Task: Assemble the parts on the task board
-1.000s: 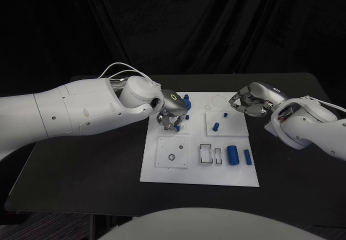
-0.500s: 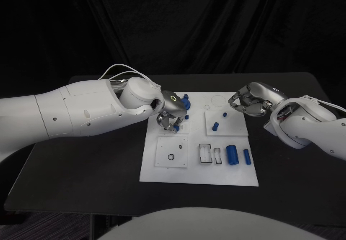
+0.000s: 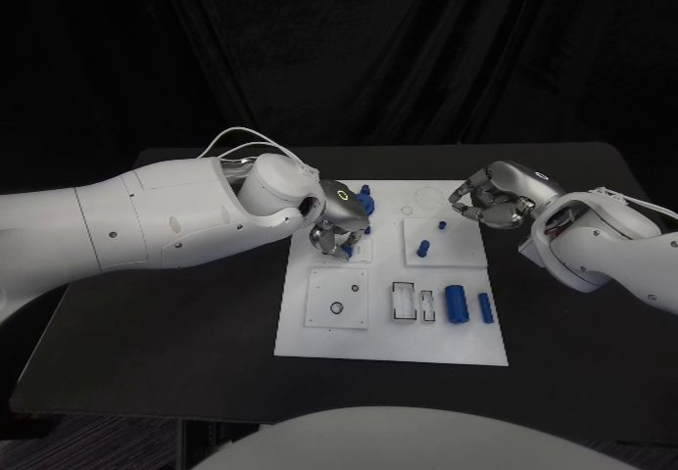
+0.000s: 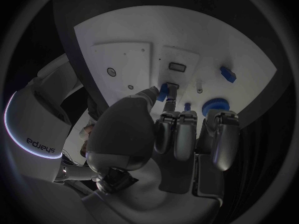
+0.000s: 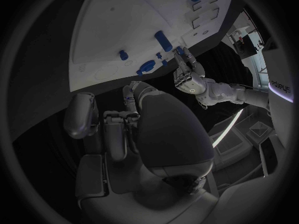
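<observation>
Head view placed the left hand (image 3: 335, 235) low over the upper left of the task board (image 3: 396, 338), its fingers pointing down, and the right hand (image 3: 490, 201) at the board's upper right edge. Left wrist view showed more: thumb and a finger pinched a small blue part (image 4: 164, 91) just beside a small slot in the board, the other fingers (image 4: 186, 134) curled. Right wrist view showed the right hand's fingers (image 5: 82, 115) curled in, holding nothing, above the table (image 3: 184, 294).

Black table (image 3: 169, 323) — white task board (image 3: 389, 338) (centred)
</observation>
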`<state>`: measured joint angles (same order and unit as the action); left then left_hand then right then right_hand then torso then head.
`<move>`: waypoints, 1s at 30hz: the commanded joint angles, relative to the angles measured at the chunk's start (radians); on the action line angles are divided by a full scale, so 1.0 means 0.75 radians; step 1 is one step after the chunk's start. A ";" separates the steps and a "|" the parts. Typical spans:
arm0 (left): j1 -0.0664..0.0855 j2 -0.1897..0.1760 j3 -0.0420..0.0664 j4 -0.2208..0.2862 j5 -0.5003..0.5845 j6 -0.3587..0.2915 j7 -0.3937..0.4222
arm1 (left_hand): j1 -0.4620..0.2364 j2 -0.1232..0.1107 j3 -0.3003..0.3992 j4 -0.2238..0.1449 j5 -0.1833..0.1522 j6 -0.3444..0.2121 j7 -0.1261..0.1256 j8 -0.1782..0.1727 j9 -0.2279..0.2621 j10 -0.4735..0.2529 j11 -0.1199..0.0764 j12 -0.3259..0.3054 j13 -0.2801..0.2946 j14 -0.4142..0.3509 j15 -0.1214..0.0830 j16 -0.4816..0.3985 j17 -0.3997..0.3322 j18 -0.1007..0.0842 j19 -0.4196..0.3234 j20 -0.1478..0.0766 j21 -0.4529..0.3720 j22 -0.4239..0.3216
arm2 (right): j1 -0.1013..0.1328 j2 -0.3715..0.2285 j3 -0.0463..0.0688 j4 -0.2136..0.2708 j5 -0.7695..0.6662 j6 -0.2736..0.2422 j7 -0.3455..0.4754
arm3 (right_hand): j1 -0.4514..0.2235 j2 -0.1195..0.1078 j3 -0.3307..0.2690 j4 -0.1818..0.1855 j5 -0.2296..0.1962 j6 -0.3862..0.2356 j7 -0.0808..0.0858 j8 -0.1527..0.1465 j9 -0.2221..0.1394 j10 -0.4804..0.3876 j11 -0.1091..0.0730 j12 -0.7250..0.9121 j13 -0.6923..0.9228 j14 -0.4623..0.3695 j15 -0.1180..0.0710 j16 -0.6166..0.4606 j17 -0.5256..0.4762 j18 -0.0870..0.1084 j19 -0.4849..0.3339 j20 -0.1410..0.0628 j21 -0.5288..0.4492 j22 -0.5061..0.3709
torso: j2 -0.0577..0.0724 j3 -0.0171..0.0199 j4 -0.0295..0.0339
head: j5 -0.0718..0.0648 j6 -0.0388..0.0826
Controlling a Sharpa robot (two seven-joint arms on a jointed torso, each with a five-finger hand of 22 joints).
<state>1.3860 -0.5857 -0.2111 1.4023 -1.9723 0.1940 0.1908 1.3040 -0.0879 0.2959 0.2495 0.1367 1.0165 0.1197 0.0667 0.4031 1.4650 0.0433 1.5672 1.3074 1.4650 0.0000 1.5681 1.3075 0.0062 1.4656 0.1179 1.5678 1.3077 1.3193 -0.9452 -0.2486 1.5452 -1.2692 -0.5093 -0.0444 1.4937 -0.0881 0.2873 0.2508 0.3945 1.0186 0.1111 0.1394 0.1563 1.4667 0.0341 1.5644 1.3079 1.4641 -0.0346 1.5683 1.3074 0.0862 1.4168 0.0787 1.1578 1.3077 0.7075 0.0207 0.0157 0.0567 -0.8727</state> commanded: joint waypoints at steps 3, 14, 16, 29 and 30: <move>-0.005 0.003 0.001 -0.002 -0.008 0.021 -0.009 | 0.005 0.007 0.027 -0.015 0.046 0.001 -0.006 0.004 -0.001 0.141 0.009 0.005 0.351 0.141 0.009 0.004 0.351 -0.008 0.140 0.009 0.004 0.351 | -0.002 0.000 0.001 -0.001 -0.001 0.005 -0.025 | -0.005 0.002 0.006 0.001 0.003 0.005 0.004 -0.007 0.000 0.125 0.000 -0.003 0.336 0.142 0.000 0.001 0.349 -0.001 -0.001 -0.007 -0.002 0.198 | 0.001 -0.0003 -0.0003 | -0.001 0.000; -0.011 -0.003 0.001 -0.004 -0.008 0.028 -0.031 | -0.027 0.026 0.088 -0.042 0.177 0.030 -0.020 0.024 0.032 0.141 -0.004 0.005 0.351 0.141 -0.001 0.004 0.351 -0.008 0.140 -0.001 0.004 0.351 | -0.002 0.001 0.001 -0.002 -0.001 0.012 -0.032 | -0.005 0.003 0.008 0.001 0.004 0.005 0.004 -0.008 -0.001 0.124 0.000 -0.003 0.336 0.141 0.001 0.000 0.348 0.000 -0.001 -0.007 -0.004 0.198 | 0.000 0.0000 -0.0001 | 0.000 0.000; -0.011 -0.008 0.001 -0.003 -0.008 0.031 -0.042 | -0.044 0.045 0.108 -0.038 0.215 0.037 -0.024 0.033 0.049 0.141 -0.008 0.005 0.351 0.141 -0.005 0.004 0.351 -0.008 0.140 -0.004 0.004 0.351 | -0.002 0.001 0.001 -0.002 -0.001 0.012 -0.034 | -0.005 0.003 0.008 0.001 0.004 0.005 0.004 -0.008 -0.001 0.124 0.000 -0.003 0.336 0.141 0.001 0.000 0.348 0.000 -0.001 -0.007 -0.004 0.198 | 0.000 -0.0001 0.0000 | 0.000 0.000; -0.013 -0.071 0.001 0.045 0.288 -0.090 -0.273 | -0.142 0.087 0.175 -0.074 0.349 0.033 -0.048 0.133 0.233 0.141 -0.036 0.005 0.351 0.141 -0.029 0.004 0.351 -0.008 0.140 -0.034 0.004 0.351 | -0.002 -0.005 0.001 0.000 -0.001 0.020 -0.044 | -0.003 0.006 0.011 -0.001 0.005 0.006 0.004 -0.008 0.000 0.123 0.000 -0.004 0.335 0.141 0.001 -0.002 0.347 0.000 -0.003 -0.007 -0.008 0.197 | 0.000 0.0006 0.0006 | -0.007 0.000; -0.013 -0.076 0.001 0.050 0.319 -0.102 -0.301 | -0.148 0.089 0.175 -0.075 0.356 0.031 -0.050 0.139 0.245 0.141 -0.037 0.005 0.351 0.141 -0.031 0.004 0.351 -0.008 0.140 -0.035 0.004 0.351 | -0.002 -0.006 0.001 0.000 -0.001 0.020 -0.045 | -0.003 0.006 0.011 -0.001 0.005 0.006 0.004 -0.008 0.000 0.123 0.000 -0.004 0.335 0.141 0.001 -0.002 0.347 0.000 -0.003 -0.007 -0.008 0.197 | -0.001 0.0005 0.0002 | -0.008 0.000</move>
<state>1.3786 -0.6413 -0.2108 1.4336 -1.8475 0.1677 0.0639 1.1935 -0.0271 0.4270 0.1956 0.4056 1.0453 0.0835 0.1698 0.5849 1.4673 0.0205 1.5672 1.3074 1.4653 -0.0181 1.5681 1.3074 0.0063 1.4656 0.0964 1.5678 1.3076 1.3193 -0.9475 -0.2486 1.5440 -1.2690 -0.5002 -0.0548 1.4937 -0.0881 0.2873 0.2508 0.3945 1.0186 0.1111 0.1394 0.1562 1.4667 0.0341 1.5645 1.3075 1.4641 -0.0346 1.5683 1.3074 0.0862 1.4169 0.0787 1.1578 1.3075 0.7074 0.0206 0.0157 0.0529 -0.8727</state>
